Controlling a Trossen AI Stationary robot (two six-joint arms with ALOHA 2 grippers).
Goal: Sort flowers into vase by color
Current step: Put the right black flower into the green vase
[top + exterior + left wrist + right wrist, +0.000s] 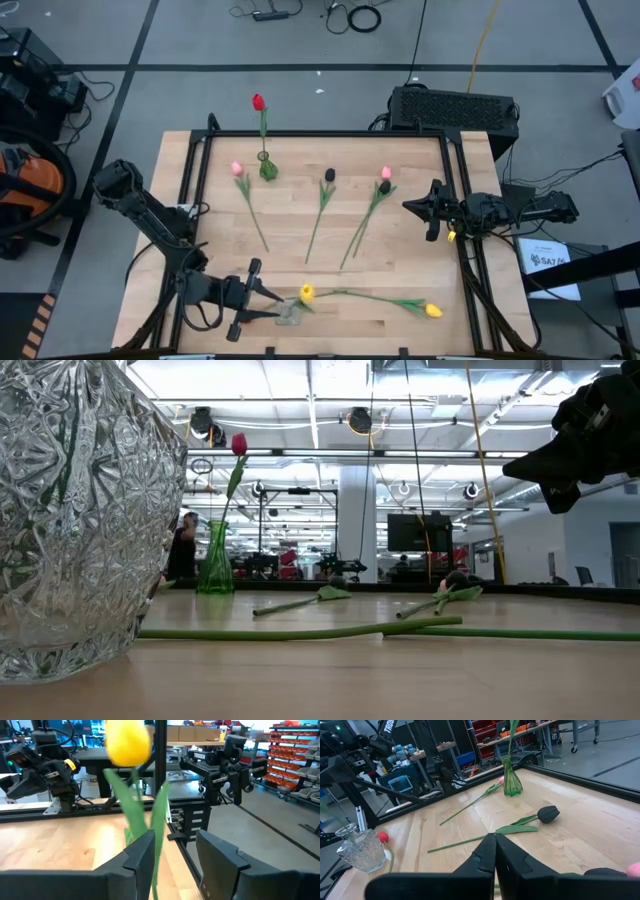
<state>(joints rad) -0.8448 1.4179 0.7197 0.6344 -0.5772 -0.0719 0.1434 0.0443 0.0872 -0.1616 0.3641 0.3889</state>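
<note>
A yellow tulip (307, 293) stands upright in the clear crystal vase (291, 316) near the table's front edge. In the left wrist view its head (127, 742) is high, and its stem and leaves run down between the fingers of my open left gripper (175, 840). That gripper (275, 303) points level at the vase from the table's left. A red tulip (258, 102) stands in the green vase (267, 165) at the back. My right gripper (432, 215) waits shut by the right edge. My left gripper's open fingers stand on either side of the yellow tulip's stem. One leaf (158, 827) runs down along the inner edge of one finger (142, 852), and I cannot tell whether it touches. The fingers come level from the table's left.
Lying flat on the table are a pink tulip (237, 168), a dark tulip (329, 175), a pink (386, 172) and a dark one (384, 187) side by side, and another yellow tulip (432, 310) whose stem reaches toward the crystal vase.
</note>
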